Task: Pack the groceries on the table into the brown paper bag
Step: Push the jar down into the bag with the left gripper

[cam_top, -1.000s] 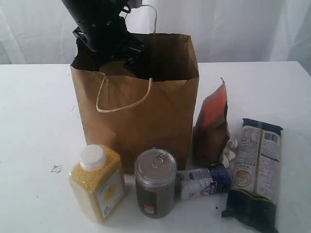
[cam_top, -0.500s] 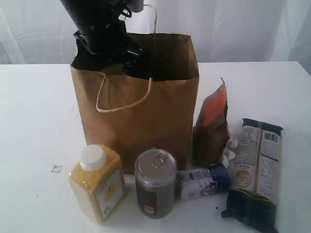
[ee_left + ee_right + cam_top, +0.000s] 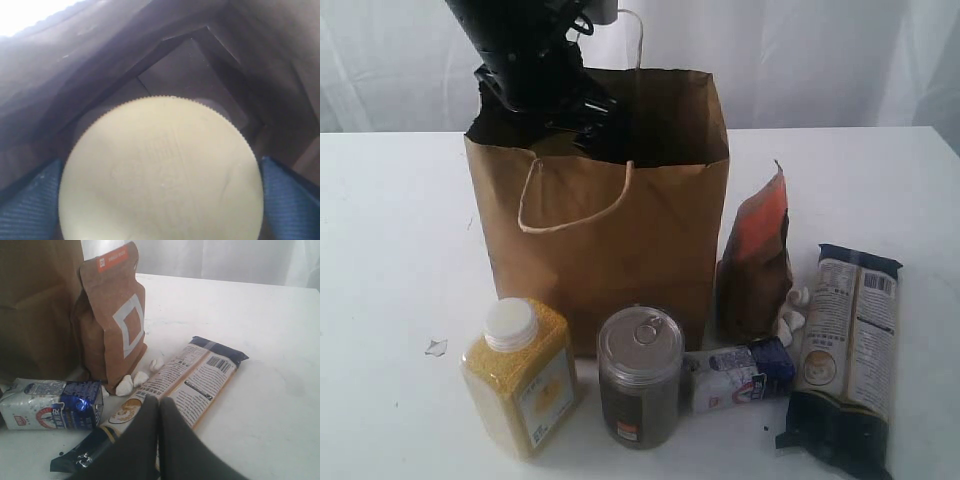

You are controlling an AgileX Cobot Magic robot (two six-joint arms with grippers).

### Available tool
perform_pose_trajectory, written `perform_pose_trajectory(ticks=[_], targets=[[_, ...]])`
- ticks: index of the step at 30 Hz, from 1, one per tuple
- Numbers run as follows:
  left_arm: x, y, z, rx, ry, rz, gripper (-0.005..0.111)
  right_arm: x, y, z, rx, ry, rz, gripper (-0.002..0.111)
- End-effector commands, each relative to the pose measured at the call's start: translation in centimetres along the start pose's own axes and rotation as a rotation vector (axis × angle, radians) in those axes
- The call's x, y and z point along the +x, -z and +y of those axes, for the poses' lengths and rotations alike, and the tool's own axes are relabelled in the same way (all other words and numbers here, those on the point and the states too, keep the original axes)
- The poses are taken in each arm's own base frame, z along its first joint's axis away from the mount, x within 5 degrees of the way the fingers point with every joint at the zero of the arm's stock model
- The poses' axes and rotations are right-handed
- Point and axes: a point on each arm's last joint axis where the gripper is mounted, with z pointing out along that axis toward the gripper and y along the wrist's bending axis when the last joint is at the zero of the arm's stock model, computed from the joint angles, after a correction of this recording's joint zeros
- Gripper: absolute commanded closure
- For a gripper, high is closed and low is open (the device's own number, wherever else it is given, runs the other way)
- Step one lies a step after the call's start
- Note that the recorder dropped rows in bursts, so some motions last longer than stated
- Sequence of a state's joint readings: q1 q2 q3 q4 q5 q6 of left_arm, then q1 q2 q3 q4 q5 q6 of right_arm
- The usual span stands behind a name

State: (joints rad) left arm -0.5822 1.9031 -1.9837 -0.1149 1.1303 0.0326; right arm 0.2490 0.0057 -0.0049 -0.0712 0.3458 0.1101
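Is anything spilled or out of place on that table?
Yes. A few small white lumps lie loose on the white tabletop between the standing brown-orange pouch and the long flat pasta packet, like a spill. A tiny grey scrap lies near the yellow-grain bottle.

The bag (image 3: pixel 620 250) stands on the table (image 3: pixel 390 250), and the jar (image 3: pixel 160 170) is inside it. Seen from the bag, the bottle (image 3: pixel 520 375) is at 7 o'clock, the can (image 3: pixel 640 375) at 6, the packet (image 3: pixel 738 375) at 5 just beside the can, the pouch (image 3: pixel 757 262) at 3, and the pasta (image 3: pixel 845 355) at 4, farthest out.
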Motion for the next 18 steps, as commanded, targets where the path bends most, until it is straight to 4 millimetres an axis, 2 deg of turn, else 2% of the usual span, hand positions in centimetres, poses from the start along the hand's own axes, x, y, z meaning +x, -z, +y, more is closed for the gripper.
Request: perform_pose_trajectory(ticks=[1,16,18], targets=[[0.83,0.92,-0.68,0.046,0.011,0.064,0.023,0.11,-0.01,-0.03,0.002,0.009,-0.004,0.108],[0.7,0.95,-0.97,0.084,0.022,0.049,0.023,0.11,-0.01,-0.03,0.002,0.009,-0.004,0.108],[0.62,0.94,-0.94,0.082,0.022,0.041,0.017,0.11,-0.01,-0.03,0.002,0.009,-0.004,0.108]])
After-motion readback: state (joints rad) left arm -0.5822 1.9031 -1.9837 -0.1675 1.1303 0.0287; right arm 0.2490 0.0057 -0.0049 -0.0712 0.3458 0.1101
